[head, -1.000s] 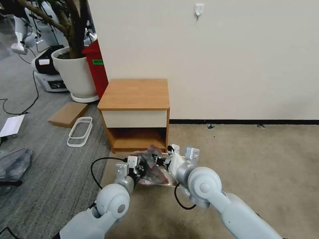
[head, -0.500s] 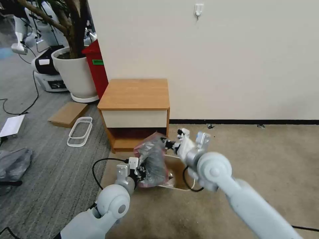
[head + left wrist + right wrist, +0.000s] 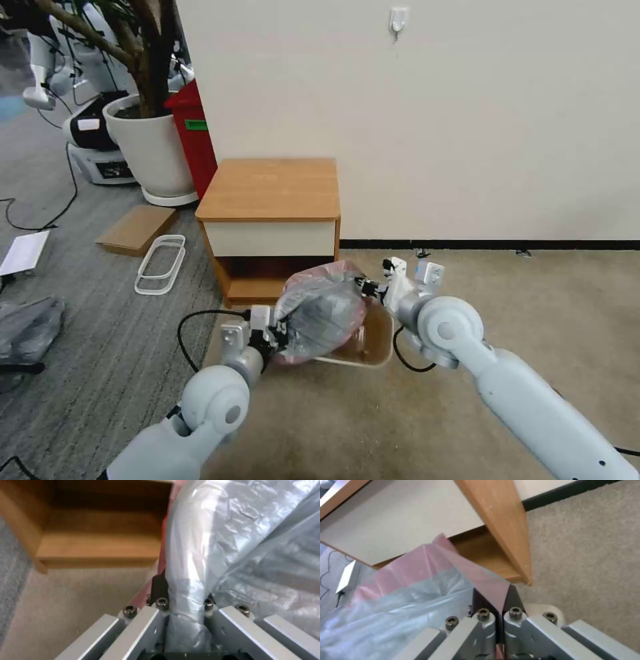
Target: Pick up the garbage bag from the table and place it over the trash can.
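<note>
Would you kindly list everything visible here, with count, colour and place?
garbage bag: one, translucent grey-pink, stretched between both hands above the bin
trash can: one, cream, on the carpet before the cabinet
table: one, wooden with a white drawer, against the wall
plant pot: one, white, left of the cabinet
red bin: one, behind the pot
cardboard: one, brown, on the floor
left hand: shut on bag
right hand: shut on bag

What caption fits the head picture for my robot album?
Left gripper and right gripper stretch the garbage bag above the trash can, near the table.
</note>
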Controlling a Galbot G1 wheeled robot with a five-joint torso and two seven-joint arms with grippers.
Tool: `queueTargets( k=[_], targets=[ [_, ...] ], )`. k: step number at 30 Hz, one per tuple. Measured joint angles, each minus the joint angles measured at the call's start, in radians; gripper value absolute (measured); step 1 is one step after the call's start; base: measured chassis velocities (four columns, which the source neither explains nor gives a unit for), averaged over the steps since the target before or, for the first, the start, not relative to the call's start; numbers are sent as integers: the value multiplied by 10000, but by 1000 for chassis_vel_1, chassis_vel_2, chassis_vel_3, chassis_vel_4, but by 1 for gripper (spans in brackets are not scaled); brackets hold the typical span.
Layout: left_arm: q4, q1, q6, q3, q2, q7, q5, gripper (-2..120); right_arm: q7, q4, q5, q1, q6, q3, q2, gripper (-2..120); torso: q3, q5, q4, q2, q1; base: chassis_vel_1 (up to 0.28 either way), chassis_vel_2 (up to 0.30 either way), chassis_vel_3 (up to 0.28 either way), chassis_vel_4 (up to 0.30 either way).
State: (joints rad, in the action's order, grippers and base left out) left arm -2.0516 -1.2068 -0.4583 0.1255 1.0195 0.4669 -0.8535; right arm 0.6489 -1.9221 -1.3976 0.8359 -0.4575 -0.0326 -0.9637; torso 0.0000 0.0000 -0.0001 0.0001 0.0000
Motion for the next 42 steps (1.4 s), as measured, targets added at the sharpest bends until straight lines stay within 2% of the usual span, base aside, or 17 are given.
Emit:
queueTargets(
  k=[3,8,17,27,36,42],
  targets=[
    [-46,-30,26,200,-10,-68,-92,1,-55,-4,10,32,-17,76,105,0,0,0,0,0,0,0,0,0,0],
    [-279,-181,161,1152,21,-324,-528,1,-301,-27,160,401,-32,438,400,0,0,-2,1,0,0,0,0,0,0],
    [-291,-129,192,1744,323,-328,-919,1,-310,-159,228,737,-127,657,365,0,0,0,1,0,0,0,0,0,0],
    [-59,-117,280,1750,618,-172,-685,1,-203,-424,269,1028,-392,905,433,0,0,-1,1,0,0,0,0,0,0],
    [77,-93,328,1622,838,-102,-508,2,106,-765,249,1422,-1056,979,610,0,0,-1,0,0,0,0,0,0,0],
    [64,-87,450,1549,949,-164,-512,2,127,-326,419,1252,-1231,674,512,0,0,2,3,0,0,0,0,0,0]
  ],
)
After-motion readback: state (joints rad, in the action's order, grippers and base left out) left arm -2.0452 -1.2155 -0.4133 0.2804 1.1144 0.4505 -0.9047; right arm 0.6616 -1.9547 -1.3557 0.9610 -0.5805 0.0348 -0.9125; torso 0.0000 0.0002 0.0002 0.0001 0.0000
